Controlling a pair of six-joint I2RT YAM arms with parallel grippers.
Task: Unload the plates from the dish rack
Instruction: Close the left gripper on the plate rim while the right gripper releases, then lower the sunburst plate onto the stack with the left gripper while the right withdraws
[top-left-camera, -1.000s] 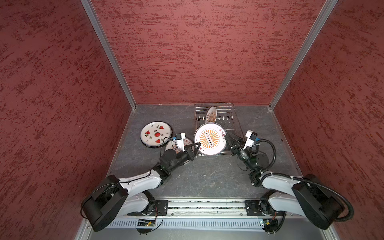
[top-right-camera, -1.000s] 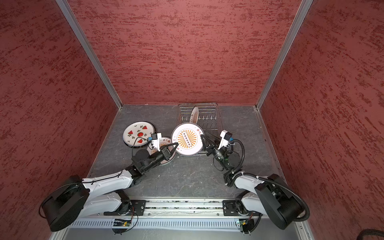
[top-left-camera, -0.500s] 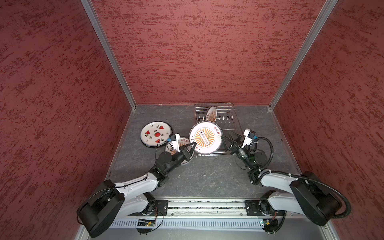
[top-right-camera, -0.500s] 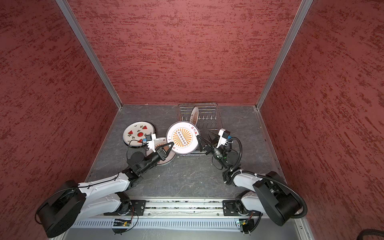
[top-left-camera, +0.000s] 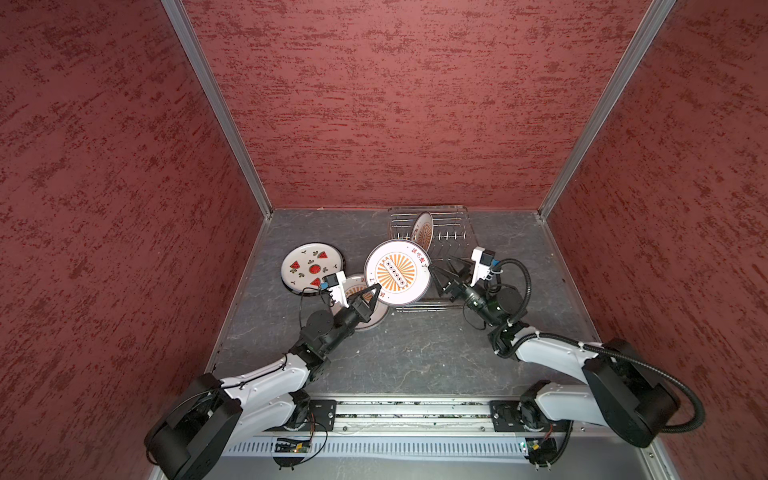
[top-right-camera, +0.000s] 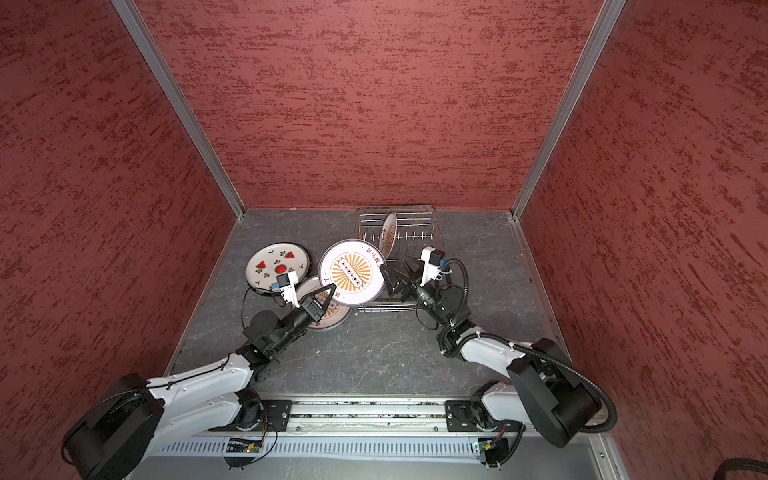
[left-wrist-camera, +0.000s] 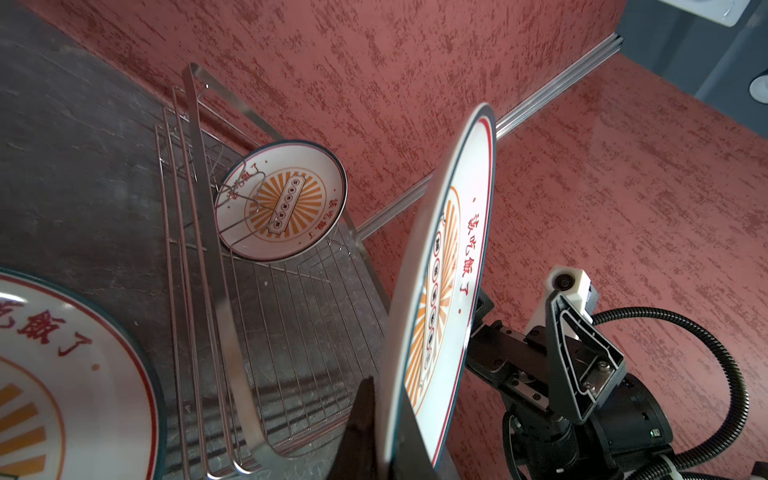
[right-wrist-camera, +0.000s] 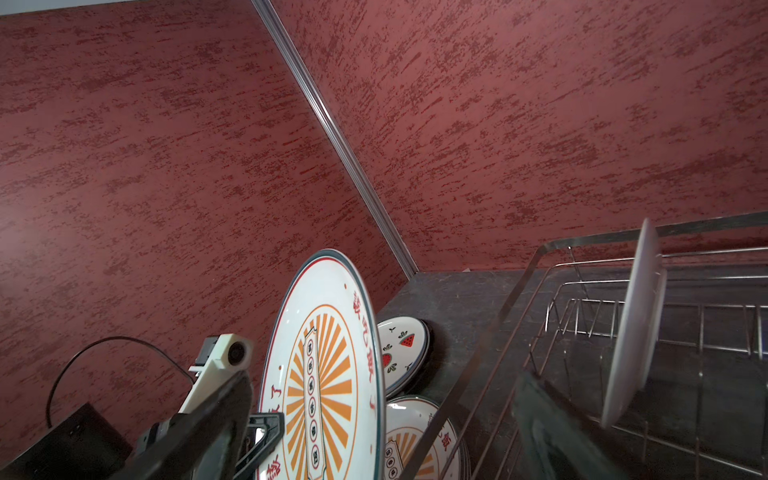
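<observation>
In both top views my left gripper is shut on the lower left rim of a white sunburst plate, held tilted above the table just left of the dish rack. In the left wrist view the rim sits pinched in that gripper. My right gripper is open at the plate's right rim, not gripping it. One sunburst plate still stands upright in the rack. A watermelon plate and another sunburst plate lie flat on the table.
The flat sunburst plate lies directly below my left wrist, overlapping the watermelon plate. The rack's metal rim runs close to the held plate. Red walls enclose the grey table on three sides.
My right gripper opened and let go of the sunburst plate's right rim. My left gripper carried the plate leftward, away from the rack's front edge.
</observation>
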